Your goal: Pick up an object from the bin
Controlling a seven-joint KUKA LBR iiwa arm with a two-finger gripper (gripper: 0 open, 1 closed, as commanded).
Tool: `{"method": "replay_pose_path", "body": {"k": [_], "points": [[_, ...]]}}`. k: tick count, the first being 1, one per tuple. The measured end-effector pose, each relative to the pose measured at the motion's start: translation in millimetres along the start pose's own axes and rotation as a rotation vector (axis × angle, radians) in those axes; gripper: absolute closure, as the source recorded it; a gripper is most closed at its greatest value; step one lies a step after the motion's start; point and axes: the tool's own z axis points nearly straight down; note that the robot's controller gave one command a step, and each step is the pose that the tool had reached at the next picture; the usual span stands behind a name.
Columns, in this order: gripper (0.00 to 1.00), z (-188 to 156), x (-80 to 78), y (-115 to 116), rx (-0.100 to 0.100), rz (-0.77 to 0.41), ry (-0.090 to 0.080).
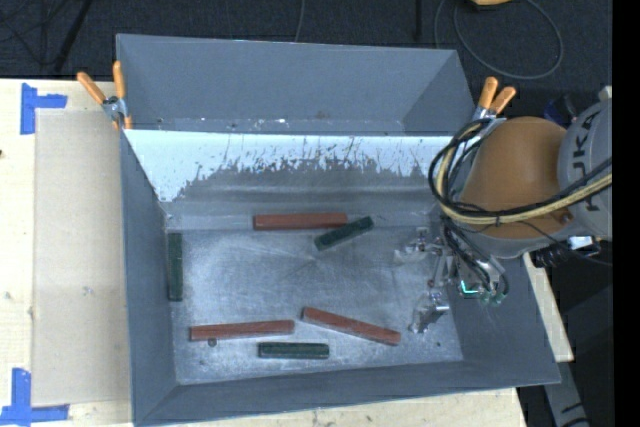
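Where the pincer (428,315) hangs, a brown bar (350,326) (tilted) lies near.

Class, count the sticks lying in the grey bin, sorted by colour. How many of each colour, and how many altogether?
Red-brown sticks: 3
Dark green sticks: 3
Total: 6

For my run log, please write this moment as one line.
gripper: right side of bin | nearest: brown stick | held: nothing visible
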Motion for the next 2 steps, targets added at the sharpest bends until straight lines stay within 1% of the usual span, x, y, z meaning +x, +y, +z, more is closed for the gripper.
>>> {"method": "replay_pose_path", "body": {"k": [1,2], "points": [[0.0,-3.3,-1.9,0.1,0.001,-0.002,-0.007],[1.0,56.2,44.2,39.2,0.002,-0.112,-0.017]]}}
